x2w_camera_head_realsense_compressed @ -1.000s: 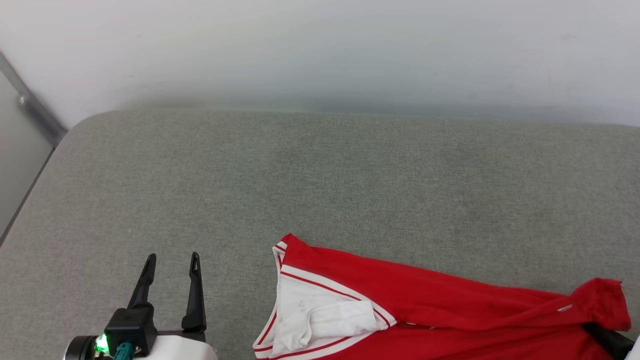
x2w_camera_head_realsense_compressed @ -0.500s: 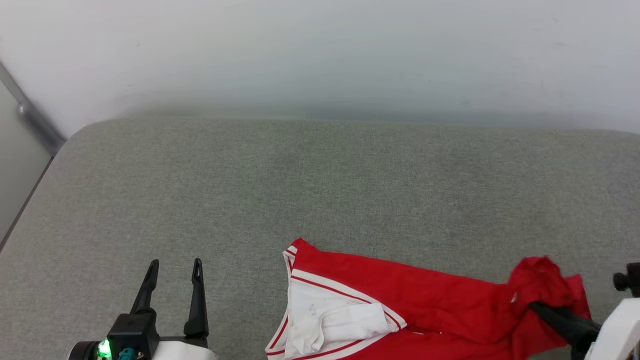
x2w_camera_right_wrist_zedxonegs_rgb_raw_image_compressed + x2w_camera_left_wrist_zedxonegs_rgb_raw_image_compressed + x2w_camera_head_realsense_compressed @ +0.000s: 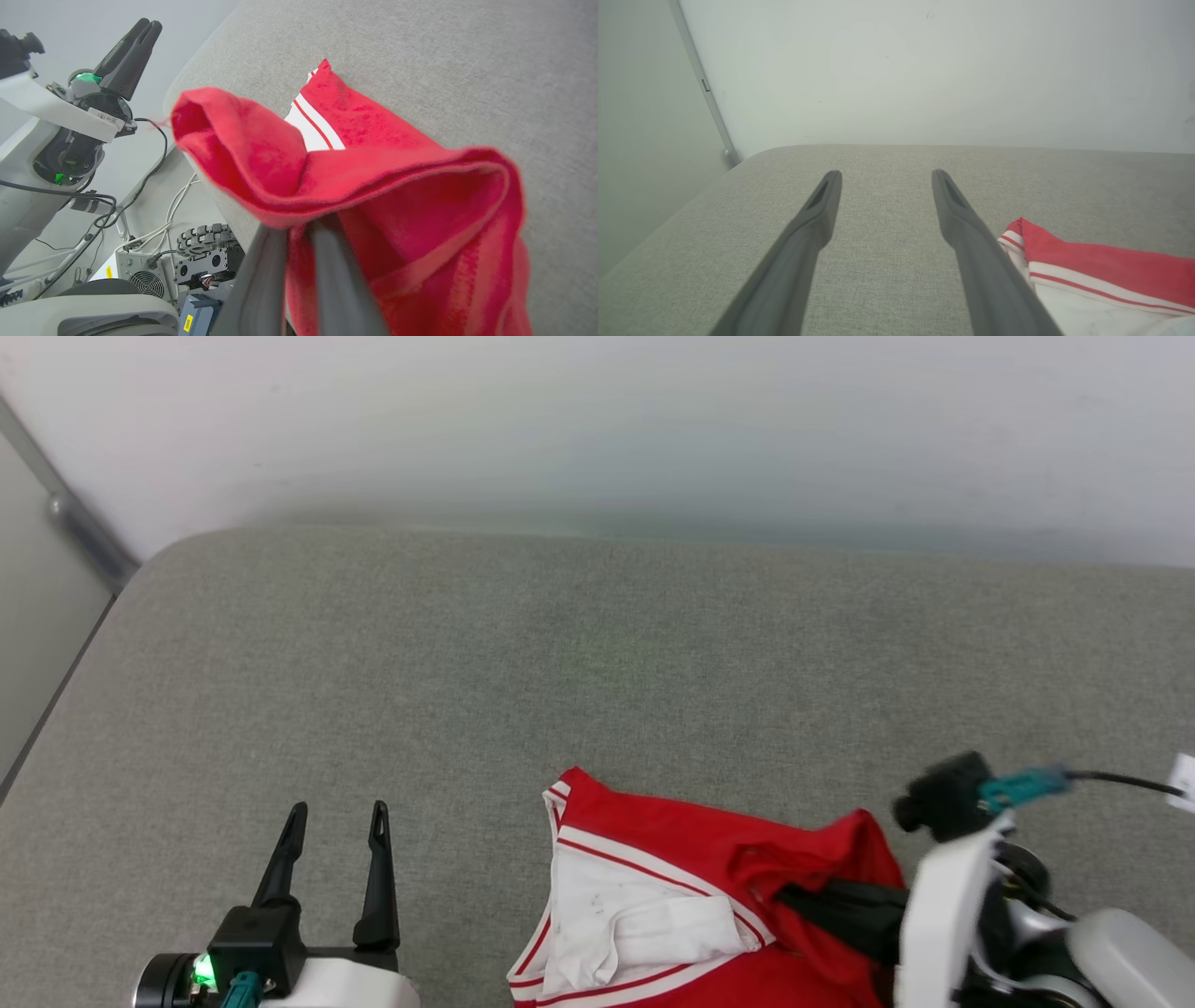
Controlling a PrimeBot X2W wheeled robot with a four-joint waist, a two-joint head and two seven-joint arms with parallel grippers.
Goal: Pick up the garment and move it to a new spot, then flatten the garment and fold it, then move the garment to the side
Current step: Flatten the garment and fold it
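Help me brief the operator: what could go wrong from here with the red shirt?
The right gripper is shut on just one bunched fold of the garment; it could slip out when pulled.
The left gripper stands open, apart from it, so a one-sided pull may crumple it more.
It lies by the grey cushion's near edge, above cables; it might slide off.

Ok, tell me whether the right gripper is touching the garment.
Touching. The right wrist view shows the right gripper shut on a fold of the garment, cloth draped over its tips.
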